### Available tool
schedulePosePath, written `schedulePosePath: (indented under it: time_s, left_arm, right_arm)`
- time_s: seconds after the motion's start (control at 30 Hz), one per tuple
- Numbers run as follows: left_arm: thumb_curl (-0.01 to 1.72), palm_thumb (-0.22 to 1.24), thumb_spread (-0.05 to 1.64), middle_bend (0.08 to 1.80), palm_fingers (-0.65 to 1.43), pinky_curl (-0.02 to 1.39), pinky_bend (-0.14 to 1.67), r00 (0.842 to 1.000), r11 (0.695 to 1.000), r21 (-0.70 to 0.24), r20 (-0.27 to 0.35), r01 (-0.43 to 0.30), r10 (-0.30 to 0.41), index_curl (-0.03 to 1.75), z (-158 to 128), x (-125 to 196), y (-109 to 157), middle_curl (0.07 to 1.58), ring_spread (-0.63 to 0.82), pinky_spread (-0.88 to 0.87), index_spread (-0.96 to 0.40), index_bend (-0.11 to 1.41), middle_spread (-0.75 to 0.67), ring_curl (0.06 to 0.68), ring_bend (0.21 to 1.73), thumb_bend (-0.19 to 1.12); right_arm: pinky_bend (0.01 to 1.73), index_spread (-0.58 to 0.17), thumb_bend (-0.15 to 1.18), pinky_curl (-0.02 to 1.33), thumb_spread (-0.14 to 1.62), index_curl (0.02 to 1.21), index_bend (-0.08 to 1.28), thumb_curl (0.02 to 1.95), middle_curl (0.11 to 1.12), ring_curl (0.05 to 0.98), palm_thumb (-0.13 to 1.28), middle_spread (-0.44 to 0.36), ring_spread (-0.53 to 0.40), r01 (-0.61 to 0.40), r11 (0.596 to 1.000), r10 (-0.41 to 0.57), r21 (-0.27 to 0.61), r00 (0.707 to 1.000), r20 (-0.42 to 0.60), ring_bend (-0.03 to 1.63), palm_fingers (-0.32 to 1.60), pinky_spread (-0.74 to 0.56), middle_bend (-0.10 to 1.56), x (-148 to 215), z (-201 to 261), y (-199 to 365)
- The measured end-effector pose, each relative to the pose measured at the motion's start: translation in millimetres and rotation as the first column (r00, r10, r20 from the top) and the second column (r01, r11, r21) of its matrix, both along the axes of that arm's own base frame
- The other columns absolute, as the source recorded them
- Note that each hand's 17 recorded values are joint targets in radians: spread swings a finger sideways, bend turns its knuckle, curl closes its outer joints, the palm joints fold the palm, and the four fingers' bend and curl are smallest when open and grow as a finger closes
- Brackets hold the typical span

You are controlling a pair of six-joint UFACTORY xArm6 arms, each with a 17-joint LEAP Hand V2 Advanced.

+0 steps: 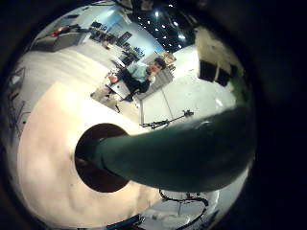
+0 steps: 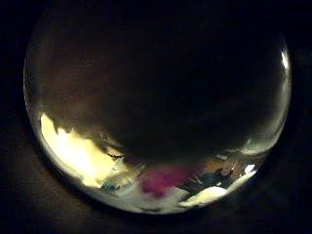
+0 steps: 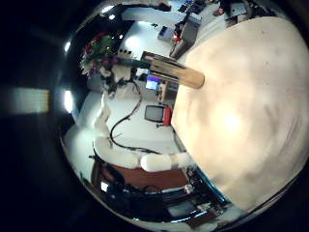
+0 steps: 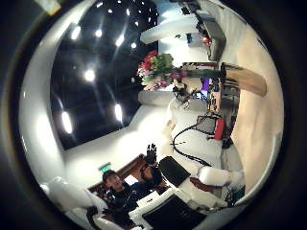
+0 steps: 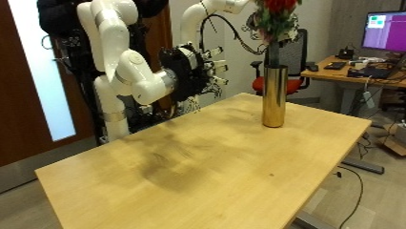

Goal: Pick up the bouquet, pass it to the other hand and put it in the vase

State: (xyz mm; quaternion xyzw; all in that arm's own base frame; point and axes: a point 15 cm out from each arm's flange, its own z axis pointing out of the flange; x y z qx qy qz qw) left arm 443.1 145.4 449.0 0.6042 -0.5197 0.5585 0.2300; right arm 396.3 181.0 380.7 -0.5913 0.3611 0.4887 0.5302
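A tall brass-coloured vase [image 5: 273,95] stands on the wooden table [image 5: 191,167] near its far corner. The bouquet [image 5: 276,11], with red flowers and green leaves, is upright right above the vase, its stems reaching down to the mouth. In the right palm views my left hand [image 3: 118,70] is wrapped round the stems between the flowers [image 3: 97,46] and the vase [image 3: 180,72]. The left little finger side view shows the stem bundle [image 1: 182,149] close to the palm, ending at the dark vase mouth [image 1: 96,163]. My right hand [image 5: 191,72] hangs empty, fingers relaxed, over the table's far edge.
Behind the vase are a red office chair [image 5: 295,84] and a desk [image 5: 362,72] with a monitor [image 5: 385,31]. The table's light wooden top spreads wide in front of both arms.
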Motion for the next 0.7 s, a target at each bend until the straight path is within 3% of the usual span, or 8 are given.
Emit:
schedulePosePath:
  time_s: [0.07,0.2,0.43,0.7]
  left_arm:
    - [0.42,0.31,0.83,0.31,-0.32,0.46,0.55,1.0,1.0,0.009,0.018,-0.011,0.011,0.9,-1,-2,8,0.52,0.28,0.28,-0.08,0.03,0.29,0.316,0.81,-0.07]
    - [0.37,0.24,0.79,0.17,-0.31,0.37,0.43,0.996,0.997,0.022,0.051,-0.079,0.077,0.57,4,-13,32,0.39,0.54,0.57,0.1,0.03,0.54,0.231,0.62,-0.05]
    - [0.34,0.21,0.76,0.15,-0.22,0.3,0.32,0.989,0.991,0.026,0.078,-0.128,0.125,0.25,9,-29,44,0.25,0.64,0.66,0.12,0.09,0.6,0.185,0.48,-0.04]
    - [0.34,0.21,0.75,0.15,-0.17,0.29,0.28,0.991,0.993,-0.008,0.058,-0.118,0.118,0.16,-3,-60,25,0.18,0.63,0.65,0.1,0.11,0.59,0.182,0.43,-0.04]
  right_arm:
    - [0.63,-0.326,-0.03,0.29,0.99,0.29,0.18,0.43,0.26,0.257,0.71,0.103,0.191,-0.001,1.0,0.001,0.0,1.0,-0.001,0.42,0.01,0.46,0.17,0,0,1]
    - [0.63,-0.326,-0.03,0.29,0.99,0.29,0.17,0.43,0.26,0.257,0.71,0.102,0.191,0.0,1.0,0.0,0.0,1.0,0.0,0.42,0.01,0.46,0.18,0,0,0]
    - [0.63,-0.326,-0.03,0.29,0.99,0.29,0.17,0.43,0.26,0.257,0.71,0.102,0.191,-0.009,1.0,0.009,-0.001,1.0,0.002,0.42,0.01,0.46,0.18,-1,1,4]
    - [0.63,-0.326,-0.03,0.29,0.99,0.29,0.17,0.43,0.27,0.257,0.71,0.1,0.191,-0.002,1.0,0.002,0.001,1.0,-0.011,0.42,0.01,0.46,0.18,-2,-3,1]
